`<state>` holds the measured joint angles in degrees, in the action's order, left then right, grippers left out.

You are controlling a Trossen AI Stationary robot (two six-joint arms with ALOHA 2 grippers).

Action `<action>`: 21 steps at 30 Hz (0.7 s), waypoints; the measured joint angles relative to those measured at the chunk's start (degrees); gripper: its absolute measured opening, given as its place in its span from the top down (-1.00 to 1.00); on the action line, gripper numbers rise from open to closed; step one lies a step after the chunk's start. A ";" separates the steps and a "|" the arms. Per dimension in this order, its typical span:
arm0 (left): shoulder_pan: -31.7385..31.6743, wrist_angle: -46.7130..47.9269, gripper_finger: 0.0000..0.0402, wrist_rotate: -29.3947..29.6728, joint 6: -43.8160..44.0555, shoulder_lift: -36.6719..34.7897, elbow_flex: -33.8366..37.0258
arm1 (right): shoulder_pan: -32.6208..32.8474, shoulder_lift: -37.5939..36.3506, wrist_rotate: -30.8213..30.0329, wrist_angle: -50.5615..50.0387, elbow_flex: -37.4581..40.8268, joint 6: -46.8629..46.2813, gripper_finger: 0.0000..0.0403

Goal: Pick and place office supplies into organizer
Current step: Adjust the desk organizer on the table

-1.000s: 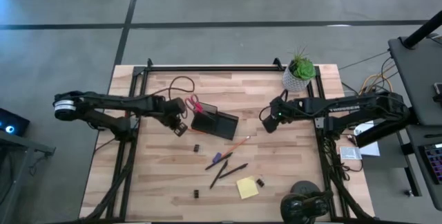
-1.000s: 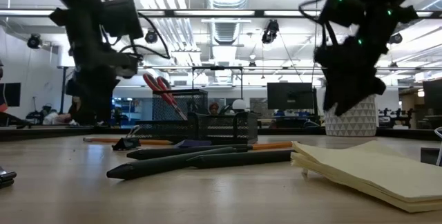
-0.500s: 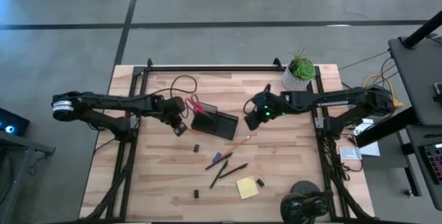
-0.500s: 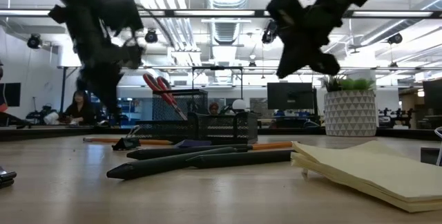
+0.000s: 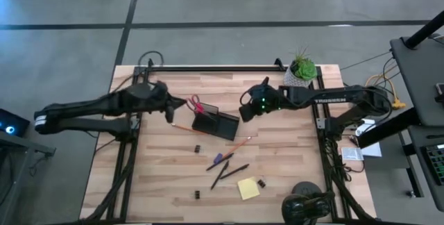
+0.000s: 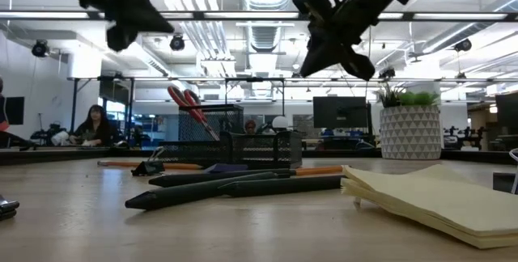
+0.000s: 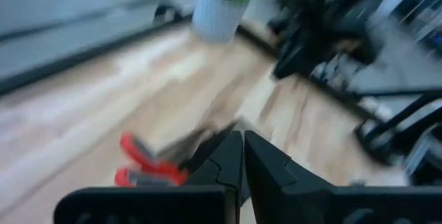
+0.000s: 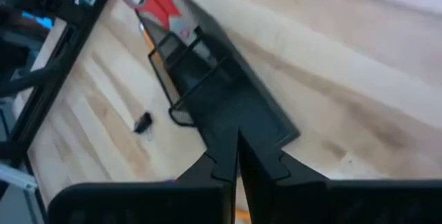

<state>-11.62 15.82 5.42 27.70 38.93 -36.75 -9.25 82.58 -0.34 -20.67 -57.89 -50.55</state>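
The black organizer [image 5: 216, 123] stands mid-table, and red-handled scissors [image 5: 195, 104] stick up out of its left end. An orange pencil [image 5: 182, 127] lies on the wood just left of it. Nearer the front lie another orange pencil [image 5: 240, 143], a purple-tipped pen [image 5: 218, 160], two dark pens [image 5: 229, 173], a yellow sticky-note pad [image 5: 248, 188] and small binder clips [image 5: 197, 148]. My left gripper [image 5: 171, 110] hangs shut in the air left of the scissors [image 7: 145, 163]. My right gripper [image 5: 244, 111] hangs shut above the organizer's [image 8: 228, 99] right end.
A green plant in a white pot [image 5: 300, 73] stands at the far right corner, behind my right arm. A dark cable [image 5: 182, 83] loops over the back rail at the far left corner. Bare wood shows at the near left [image 5: 152, 176]. The low view shows both grippers high above the tabletop.
My left gripper has risen from just above the table beside the organizer, tipping up nearly level; the orange pencil beneath it now shows. My right gripper has moved toward the table's left and up, ending over the organizer's right end.
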 joint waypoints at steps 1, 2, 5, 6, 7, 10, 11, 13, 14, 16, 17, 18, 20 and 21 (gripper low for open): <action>-0.02 -0.40 1.00 0.08 -0.04 -1.19 0.00 | -0.41 -0.28 -0.03 0.02 0.03 0.42 0.96; 0.00 -0.42 1.00 0.06 -0.04 -2.24 0.00 | -0.91 -0.54 0.05 0.11 0.03 0.79 0.96; 0.00 -0.18 1.00 -0.25 0.68 -4.94 0.02 | -2.09 -0.78 0.19 -0.02 0.05 2.88 0.96; 0.00 0.14 1.00 -0.44 0.83 -5.85 0.07 | -2.44 -0.81 0.15 0.00 0.05 3.77 0.96; 0.00 0.22 1.00 -0.45 0.36 -6.69 0.27 | -2.70 -0.87 0.16 0.02 0.05 4.61 0.96; 0.00 1.83 1.00 -0.29 -3.30 -8.60 1.10 | -3.15 -1.09 0.24 0.16 0.05 7.69 0.96; 0.00 2.82 1.00 -0.25 -4.51 -9.36 1.73 | -3.15 -1.09 0.35 0.14 0.05 8.75 0.96; 0.00 3.14 1.00 -0.25 -5.34 -10.87 3.71 | -3.37 -1.09 0.42 0.12 0.05 10.29 0.96; 0.00 2.88 1.00 -0.27 -4.68 -11.80 5.00 | -3.42 -1.09 0.40 0.11 0.05 10.51 0.96; 0.00 2.73 1.00 -0.28 -2.62 -13.99 7.46 | -3.62 -1.09 0.35 0.15 0.08 10.70 0.96; 0.00 2.72 1.00 -0.29 -1.72 -15.21 8.74 | -3.69 -1.09 0.33 0.14 0.13 10.79 0.96; 0.00 2.67 1.00 -0.28 -0.98 -16.44 9.88 | -3.72 -1.09 0.35 0.11 0.17 10.96 0.96; 0.00 1.98 1.00 -0.36 0.44 -18.98 12.05 | -3.76 -1.09 0.37 0.13 0.20 11.47 0.96; 0.00 1.29 1.00 -0.40 0.97 -20.23 12.99 | -3.76 -1.09 0.35 0.14 0.20 11.62 0.96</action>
<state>-11.62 17.10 5.02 28.67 18.71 -23.76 -13.02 81.49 0.01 -20.53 -57.69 -38.93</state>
